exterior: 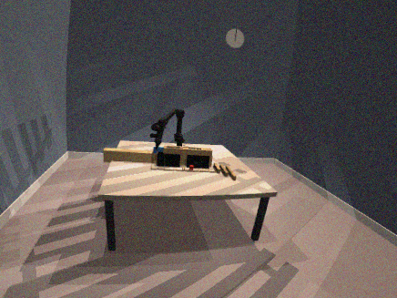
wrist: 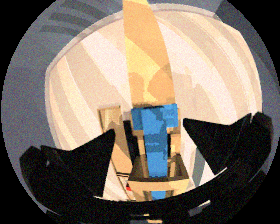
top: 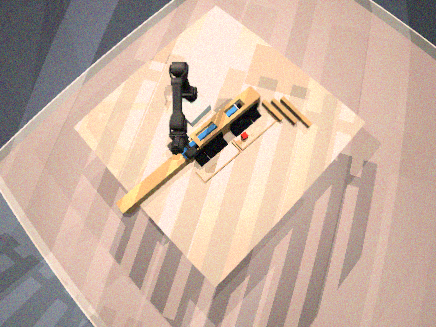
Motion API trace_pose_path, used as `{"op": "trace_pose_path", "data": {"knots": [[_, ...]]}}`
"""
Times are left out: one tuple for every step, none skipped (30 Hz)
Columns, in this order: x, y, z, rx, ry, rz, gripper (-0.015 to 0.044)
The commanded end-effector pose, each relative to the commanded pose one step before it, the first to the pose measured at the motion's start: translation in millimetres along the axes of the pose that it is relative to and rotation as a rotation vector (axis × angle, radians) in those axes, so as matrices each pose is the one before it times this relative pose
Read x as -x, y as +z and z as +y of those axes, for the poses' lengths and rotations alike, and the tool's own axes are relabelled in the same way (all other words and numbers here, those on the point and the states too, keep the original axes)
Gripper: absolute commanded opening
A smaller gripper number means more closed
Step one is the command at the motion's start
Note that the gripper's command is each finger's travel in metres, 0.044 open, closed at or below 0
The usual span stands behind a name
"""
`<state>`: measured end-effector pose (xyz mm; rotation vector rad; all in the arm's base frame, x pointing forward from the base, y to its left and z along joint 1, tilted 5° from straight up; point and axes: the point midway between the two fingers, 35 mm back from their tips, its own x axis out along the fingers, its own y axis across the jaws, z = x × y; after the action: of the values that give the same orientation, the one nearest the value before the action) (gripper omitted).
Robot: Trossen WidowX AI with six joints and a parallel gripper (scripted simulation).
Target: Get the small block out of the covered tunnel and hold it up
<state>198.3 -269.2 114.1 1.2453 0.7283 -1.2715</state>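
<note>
The wooden tunnel [top: 221, 121] [exterior: 183, 158] has dark side openings and top slots that show the blue sliding cage [top: 207, 131]. Its blue handle [wrist: 155, 117] [exterior: 157, 150] sticks out of the left end and has a crosspiece. My gripper [top: 189, 152] [wrist: 149, 127] is open and empty, low at that end, with its fingertips apart on either side of the handle. A small red block [top: 244, 136] [exterior: 191, 167] sits outside the tunnel's dark side, in the right part of a shallow tray. In the wrist view only a speck of red shows.
A long wooden beam [top: 150, 184] [exterior: 127, 155] [wrist: 147, 65] runs outward from the handle end. The tray's thin rim [top: 220, 172] lies along the tunnel's dark side. Three loose rods [top: 296, 112] [exterior: 226, 169] lie past the tunnel's far end. A grey-green strip [top: 201, 116] is behind the tunnel.
</note>
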Motion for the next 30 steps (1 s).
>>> {"op": "trace_pose_path", "data": {"knots": [[-7.15,-2.52,-1.41,0.0044,0.00171,0.00693,0.0440],[-1.54,-0.33,-0.36,0.0000,-0.00001,0.00001,0.0440],[-1.53,-0.34,-0.36,0.0000,-0.00001,0.00001,0.0440],[-1.53,-0.34,-0.37,0.0000,-0.00001,0.00001,0.0440],[-1.52,-0.35,-0.38,0.0000,-0.00001,0.00001,0.0440],[-1.52,-0.36,-0.39,0.0000,-0.00001,0.00001,0.0440],[-1.21,-0.29,-0.31,0.0000,-0.00001,0.00001,0.0440],[5.36,2.40,1.17,-0.0044,-0.00145,-0.00720,0.0414],[0.00,0.00,0.00,0.0000,0.00000,0.00000,0.0387],[0.00,0.00,0.00,0.0000,0.00000,0.00000,0.0361],[0.00,0.00,0.00,0.0000,0.00000,0.00000,0.0335],[0.00,0.00,0.00,0.0000,0.00000,0.00000,0.0328],[0.00,0.00,0.00,0.0000,0.00000,0.00000,0.0322],[0.00,0.00,0.00,0.0000,0.00000,0.00000,0.0315],[0.00,0.00,0.00,0.0000,0.00000,0.00000,0.0308],[0.00,0.00,0.00,0.0000,0.00000,0.00000,0.0302],[0.00,0.00,0.00,0.0000,0.00000,0.00000,0.0295],[0.00,0.00,0.00,0.0000,0.00000,0.00000,0.0288],[0.00,0.00,0.00,0.0000,0.00000,0.00000,0.0282],[0.00,0.00,0.00,0.0000,0.00000,0.00000,0.0275],[0.00,0.00,0.00,0.0000,0.00000,0.00000,0.0268],[0.00,0.00,0.00,0.0000,0.00000,0.00000,0.0262],[0.00,0.00,0.00,0.0000,0.00000,0.00000,0.0255],[0.00,0.00,0.00,0.0000,0.00000,0.00000,0.0248],[0.00,0.00,0.00,0.0000,0.00000,0.00000,0.0242],[0.00,0.00,0.00,0.0000,0.00000,0.00000,0.0235],[0.00,0.00,0.00,0.0000,0.00000,0.00000,0.0228],[0.00,0.00,0.00,0.0000,0.00000,0.00000,0.0222],[0.00,0.00,0.00,0.0000,0.00000,0.00000,0.0215],[0.00,0.00,0.00,0.0000,0.00000,0.00000,0.0208]]}}
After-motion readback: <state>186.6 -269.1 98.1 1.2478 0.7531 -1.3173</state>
